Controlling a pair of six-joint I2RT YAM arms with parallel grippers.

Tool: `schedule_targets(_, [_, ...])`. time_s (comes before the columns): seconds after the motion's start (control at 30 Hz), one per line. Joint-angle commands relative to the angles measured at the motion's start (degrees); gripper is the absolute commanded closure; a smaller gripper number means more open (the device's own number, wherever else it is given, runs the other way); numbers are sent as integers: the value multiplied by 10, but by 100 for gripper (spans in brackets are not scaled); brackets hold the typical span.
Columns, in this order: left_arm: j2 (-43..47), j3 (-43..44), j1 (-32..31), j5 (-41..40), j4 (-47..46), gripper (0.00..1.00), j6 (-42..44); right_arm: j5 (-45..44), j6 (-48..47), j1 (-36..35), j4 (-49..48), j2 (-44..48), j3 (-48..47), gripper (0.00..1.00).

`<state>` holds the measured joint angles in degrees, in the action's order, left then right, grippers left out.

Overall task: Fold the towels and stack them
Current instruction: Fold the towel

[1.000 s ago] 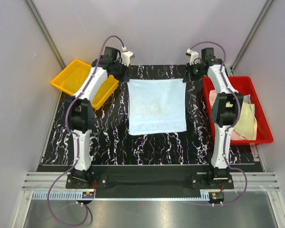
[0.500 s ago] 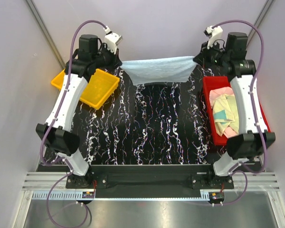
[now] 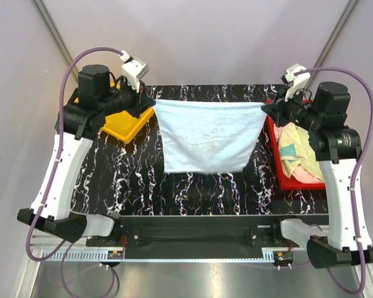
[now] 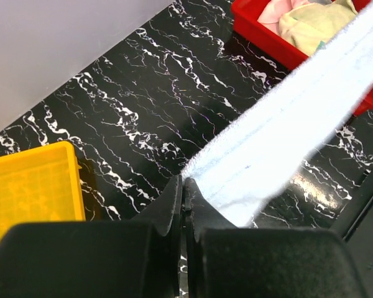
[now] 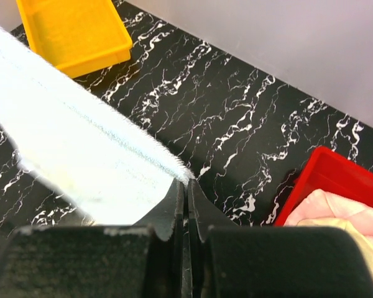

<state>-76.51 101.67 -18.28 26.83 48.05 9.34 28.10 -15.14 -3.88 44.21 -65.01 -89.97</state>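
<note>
Overhead, blue towel: 2 corners hidden in left gripper and right gripper.

Light blue towel taut between left end effector and right end effector, above marbled table.

The blue towel runs up and to the right from the left claw and off the picture's edge. Its pinched corner is hidden inside the closed grip. To that claw's left, the yellow tray is cut off. To the right of the right claw, the red tray is cut off, and the heap of towels in it cannot be counted.
</note>
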Motion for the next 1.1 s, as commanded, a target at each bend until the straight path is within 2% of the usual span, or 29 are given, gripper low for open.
schedule_targets(0.0, [-49, -12, 4, -26, -7, 100, -26, -21, 8, 1, -51, -28, 28, 100])
schedule_targets(0.2, [-201, -2, 6, -66, -76, 100, -32, -21, 7, 1, -146, -160, 79, 100])
schedule_targets(0.23, [-258, 7, 8, -70, -85, 100, -30, -23, 7, 0, -172, -207, 80, 100])
schedule_targets(0.3, [-323, 39, 11, -78, -102, 99, -28, -20, 9, 1, -199, -262, 68, 99])
schedule_targets(0.33, [-358, 86, 12, -79, -103, 97, -28, -19, 11, 1, -210, -322, 59, 97])
schedule_targets(0.37, [-436, 116, 18, -79, -100, 97, -25, -17, 9, 0, -216, -357, 43, 96])
schedule_targets(0.47, [-544, 256, 28, -78, -71, 94, -31, -25, 9, 1, -193, -500, -66, 94])
schedule_targets(0.53, [-615, 311, 33, -91, -68, 83, -38, -40, 13, 2, -171, -596, -165, 88])
schedule_targets(0.57, [-625, 326, 35, -103, -77, 76, -45, -51, 19, 4, -157, -624, -197, 80])
schedule_targets(0.6, [-630, 322, 35, -126, -102, 62, -50, -62, 33, 4, -152, -645, -250, 76])
schedule_targets(0.63, [-621, 313, 37, -141, -117, 56, -53, -86, 40, 5, -148, -678, -273, 71])
schedule_targets(0.67, [-613, 285, 37, -157, -131, 49, -58, -95, 48, 5, -133, -688, -293, 61])
schedule_targets(0.7, [-601, 270, 37, -193, -154, 46, -63, -103, 62, 5, -123, -695, -325, 58])
schedule_targets(0.8, [-545, 217, 37, -238, -166, 42, -76, -145, 117, 5, -87, -684, -333, 49])
schedule_targets(0.87, [-502, 202, 35, -228, -143, 43, -92, -162, 148, 3, -62, -640, -308, 47])
schedule_targets(0.9, [-485, 169, 33, -202, -124, 45, -109, -167, 209, -2, -49, -624, -277, 47])
schedule_targets(1.0, [-392, 81, 6, -202, -110, 46, -143, -202, 309, -5, 13, -549, -190, 53])
schedule_targets(1.07, [-348, -14, -17, -212, -102, 47, -177, -220, 343, -10, 22, -481, -125, 57])
